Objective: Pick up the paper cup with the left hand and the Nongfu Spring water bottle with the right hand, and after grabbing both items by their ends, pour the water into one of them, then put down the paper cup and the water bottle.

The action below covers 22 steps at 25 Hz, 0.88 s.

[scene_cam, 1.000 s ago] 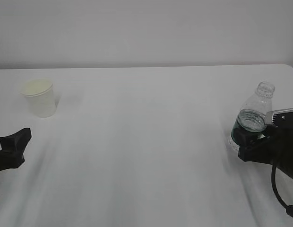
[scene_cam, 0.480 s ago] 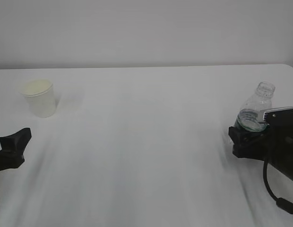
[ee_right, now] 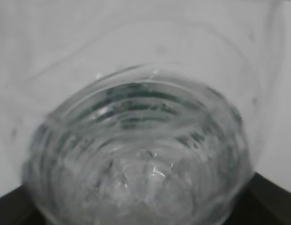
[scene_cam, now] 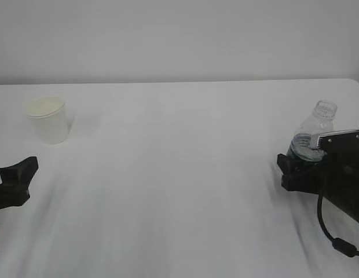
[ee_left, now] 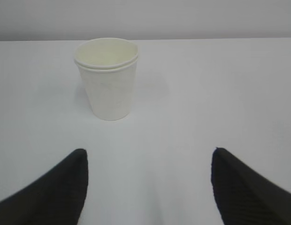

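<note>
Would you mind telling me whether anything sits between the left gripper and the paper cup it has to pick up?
Nothing visible does. In the left wrist view only bare white table lies between the open left gripper and the upright paper cup, which stands slightly left of the gripper's centre line.

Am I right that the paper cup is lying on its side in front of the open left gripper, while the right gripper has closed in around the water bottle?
Not quite: the paper cup stands upright, mouth up, as the left wrist view shows, ahead of the open left gripper and untouched. Nor has the right gripper closed yet: it is around the lower part of the water bottle, still open.
</note>
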Tool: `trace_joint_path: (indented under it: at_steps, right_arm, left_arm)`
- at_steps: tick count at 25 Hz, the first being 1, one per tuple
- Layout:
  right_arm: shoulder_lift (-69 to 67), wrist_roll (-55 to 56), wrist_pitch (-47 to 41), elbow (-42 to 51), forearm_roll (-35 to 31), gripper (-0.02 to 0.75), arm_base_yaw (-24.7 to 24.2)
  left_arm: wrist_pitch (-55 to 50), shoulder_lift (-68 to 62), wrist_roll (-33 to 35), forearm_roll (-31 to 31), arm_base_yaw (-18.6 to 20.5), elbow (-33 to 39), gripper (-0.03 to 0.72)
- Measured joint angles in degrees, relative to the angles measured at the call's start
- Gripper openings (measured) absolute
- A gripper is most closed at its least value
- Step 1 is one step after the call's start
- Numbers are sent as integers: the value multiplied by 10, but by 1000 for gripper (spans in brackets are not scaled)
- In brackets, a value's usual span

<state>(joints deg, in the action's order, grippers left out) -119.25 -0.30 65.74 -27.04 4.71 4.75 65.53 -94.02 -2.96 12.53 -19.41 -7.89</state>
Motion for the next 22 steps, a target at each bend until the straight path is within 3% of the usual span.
trace_joint_path:
  at_steps: [2, 10, 22]
  right_arm:
    - [0, 0, 0, -2, 0, 589, 0]
    - [0, 0, 1, -2, 6, 449, 0]
    - [0, 0, 1, -2, 19, 435, 0]
  left_arm:
    - [0, 0, 0, 0, 0, 0, 587]
    - [0, 0, 2, 0, 0, 0, 587]
    - [0, 0, 3, 0, 0, 0, 587]
